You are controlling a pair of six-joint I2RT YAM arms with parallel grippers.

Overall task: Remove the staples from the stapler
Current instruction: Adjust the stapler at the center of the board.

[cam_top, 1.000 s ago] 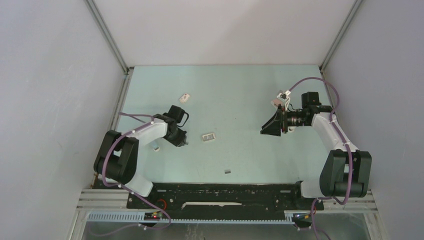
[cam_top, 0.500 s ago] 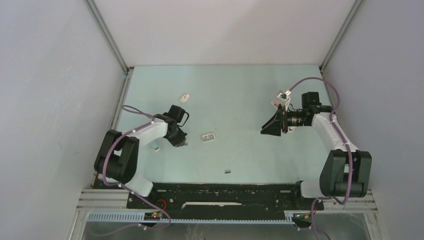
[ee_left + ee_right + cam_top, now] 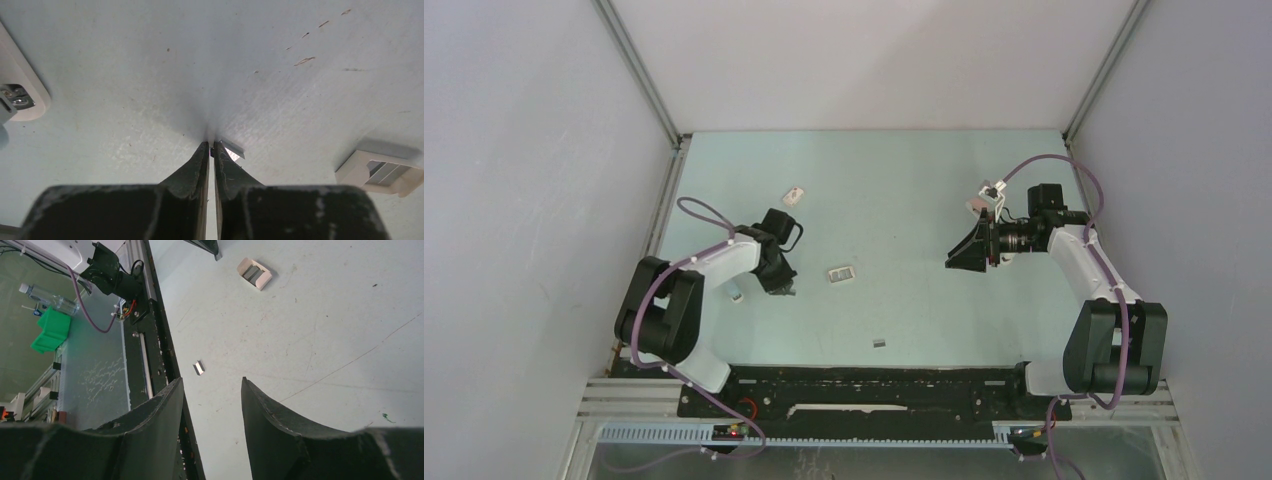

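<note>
My left gripper [image 3: 211, 145] is down at the table with its jaws nearly together, shut on the end of one short strip of the staples [image 3: 233, 149], which sticks out to the right of the tips. From above, the left gripper [image 3: 784, 289] sits left of centre. A second strip of staples [image 3: 879, 342] lies near the front edge, also seen in the right wrist view as a small strip [image 3: 199, 368]. A white rounded body with a metal slot [image 3: 20, 90], possibly the stapler, lies just left of the left gripper. My right gripper [image 3: 212, 381] hangs open and empty over the table [image 3: 924, 180].
An open white box with grey strips inside [image 3: 841, 274] lies mid-table, right of the left gripper. A small white-and-red box [image 3: 795, 196] sits further back. The black base rail [image 3: 874, 385] runs along the near edge. Walls close in the left, right and back.
The left gripper has shifted slightly toward the near edge and closed a little more on the strip. The right arm has not moved.
</note>
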